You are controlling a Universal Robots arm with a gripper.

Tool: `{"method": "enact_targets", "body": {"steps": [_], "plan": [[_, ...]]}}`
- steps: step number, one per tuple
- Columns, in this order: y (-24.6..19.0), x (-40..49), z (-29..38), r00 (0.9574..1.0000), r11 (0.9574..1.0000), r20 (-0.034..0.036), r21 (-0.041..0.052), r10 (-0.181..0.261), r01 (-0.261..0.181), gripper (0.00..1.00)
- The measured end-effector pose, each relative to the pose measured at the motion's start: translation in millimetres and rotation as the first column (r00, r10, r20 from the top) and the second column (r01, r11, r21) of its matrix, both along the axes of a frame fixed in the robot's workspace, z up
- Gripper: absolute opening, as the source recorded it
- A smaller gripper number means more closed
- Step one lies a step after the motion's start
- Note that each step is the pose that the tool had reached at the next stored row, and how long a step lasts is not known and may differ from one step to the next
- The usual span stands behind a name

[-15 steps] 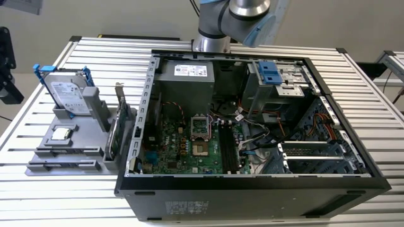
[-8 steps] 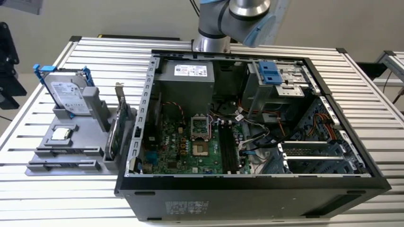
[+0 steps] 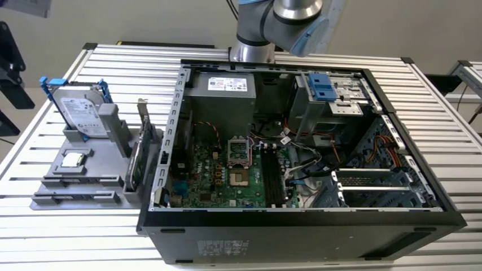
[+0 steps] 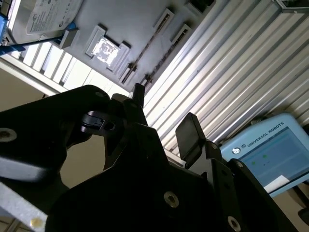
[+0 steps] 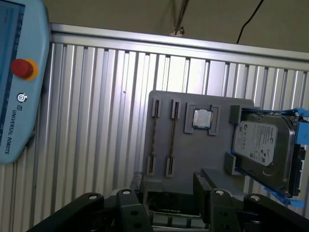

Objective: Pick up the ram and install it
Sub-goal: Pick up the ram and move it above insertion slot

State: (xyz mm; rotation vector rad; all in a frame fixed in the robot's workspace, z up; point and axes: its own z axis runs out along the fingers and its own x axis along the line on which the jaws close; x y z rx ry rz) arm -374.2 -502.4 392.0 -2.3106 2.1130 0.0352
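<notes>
Exterior view: grey holder [image 3: 53,197] with hard drive [image 3: 79,110] beside the open computer case [image 3: 301,217]; in both wrist views the gripper [image 4: 164,108] gapes wide and empty, apart from the ram [image 5: 172,140], edge-on in a holder slot near the processor chip [image 5: 202,118]

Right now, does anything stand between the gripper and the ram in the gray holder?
Nothing visible does. In the first wrist view the open gripper faces the ram, on edge in the gray holder; the hard drive stands aside.
</notes>
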Motion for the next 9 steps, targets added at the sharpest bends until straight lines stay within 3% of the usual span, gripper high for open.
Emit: {"method": "enact_targets", "body": {"steps": [9], "plan": [[0.0, -1.1, -3.4, 1.0, 1.0, 0.0, 0.0, 0.0, 0.0, 1.0]]}}
